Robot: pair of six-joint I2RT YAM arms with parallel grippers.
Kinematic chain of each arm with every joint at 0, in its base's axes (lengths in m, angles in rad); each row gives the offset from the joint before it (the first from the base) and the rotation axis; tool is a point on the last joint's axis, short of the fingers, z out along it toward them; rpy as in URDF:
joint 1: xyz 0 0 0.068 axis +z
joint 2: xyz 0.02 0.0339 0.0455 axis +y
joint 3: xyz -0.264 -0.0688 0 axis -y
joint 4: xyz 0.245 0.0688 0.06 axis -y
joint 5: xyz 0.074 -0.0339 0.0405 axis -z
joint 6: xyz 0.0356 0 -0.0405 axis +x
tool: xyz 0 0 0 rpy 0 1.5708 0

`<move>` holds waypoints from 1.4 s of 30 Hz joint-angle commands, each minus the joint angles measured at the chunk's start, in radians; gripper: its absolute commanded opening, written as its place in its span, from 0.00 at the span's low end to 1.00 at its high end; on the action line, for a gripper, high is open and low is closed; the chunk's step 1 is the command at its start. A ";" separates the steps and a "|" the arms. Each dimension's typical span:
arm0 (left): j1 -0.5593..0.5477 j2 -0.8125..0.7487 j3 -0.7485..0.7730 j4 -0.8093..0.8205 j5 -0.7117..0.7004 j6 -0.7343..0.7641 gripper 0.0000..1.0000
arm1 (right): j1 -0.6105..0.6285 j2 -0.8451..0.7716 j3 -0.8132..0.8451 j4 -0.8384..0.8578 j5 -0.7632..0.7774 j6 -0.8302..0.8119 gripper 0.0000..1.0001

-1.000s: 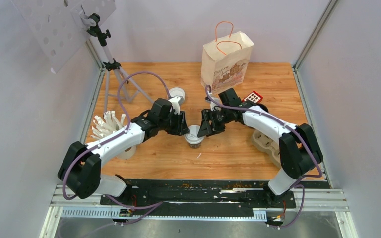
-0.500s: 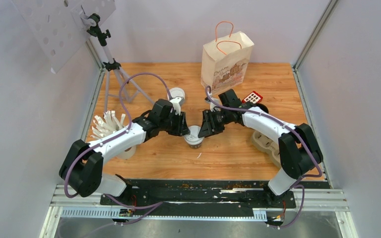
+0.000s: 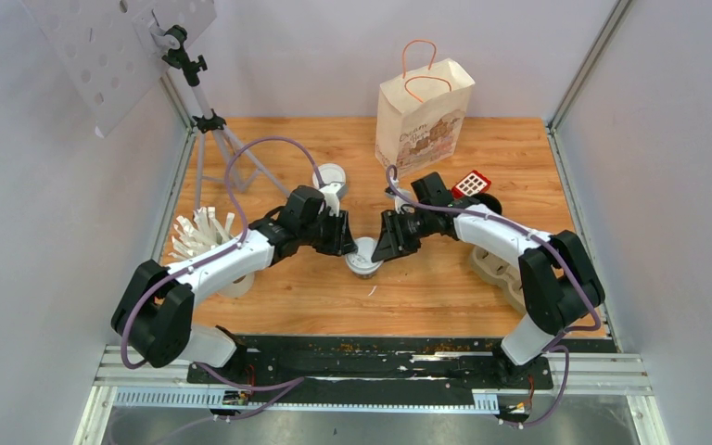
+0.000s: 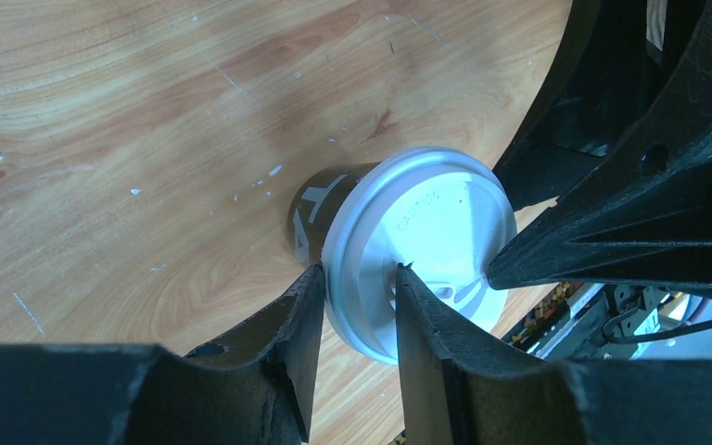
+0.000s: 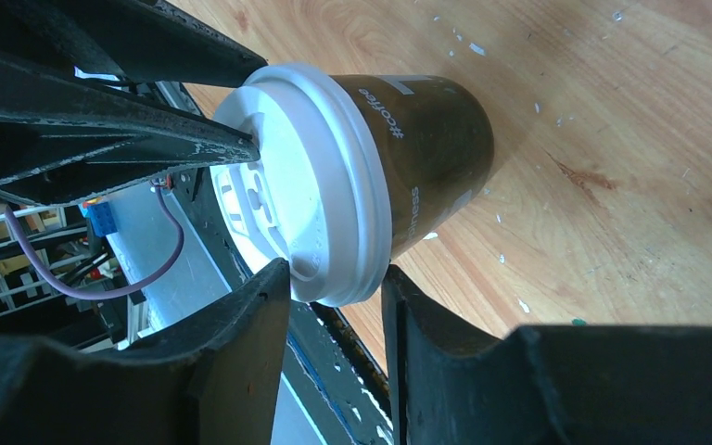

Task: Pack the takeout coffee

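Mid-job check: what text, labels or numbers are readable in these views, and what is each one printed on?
"#coffee": white print on the dark side of the coffee cup, right wrist view.
"CAUTION": raised lettering on its white lid, left wrist view; the words after it are too faint to read.
Other white letters on the cup side: cut off, not readable.
Paper bag: brown printed design, too small to read.

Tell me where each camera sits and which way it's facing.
Top external: above, behind the bases, looking down at the table; both arms show.
Left wrist: on the left arm, facing the coffee cup lid; left gripper shows.
Right wrist: on the right arm, facing that cup's side; right gripper shows.
All three share the cup.
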 commanded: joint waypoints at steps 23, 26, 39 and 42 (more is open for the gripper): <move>0.000 0.064 0.004 -0.011 0.000 0.032 0.39 | -0.056 -0.024 0.045 -0.044 0.015 -0.040 0.42; 0.000 0.064 0.004 -0.011 0.003 0.031 0.39 | -0.056 -0.038 0.047 -0.050 0.018 -0.036 0.42; -0.001 0.072 0.004 -0.006 0.010 0.026 0.38 | -0.053 -0.090 -0.060 0.082 -0.046 0.094 0.55; -0.001 0.074 0.004 -0.004 0.012 0.025 0.38 | -0.048 -0.105 -0.107 0.155 -0.060 0.154 0.56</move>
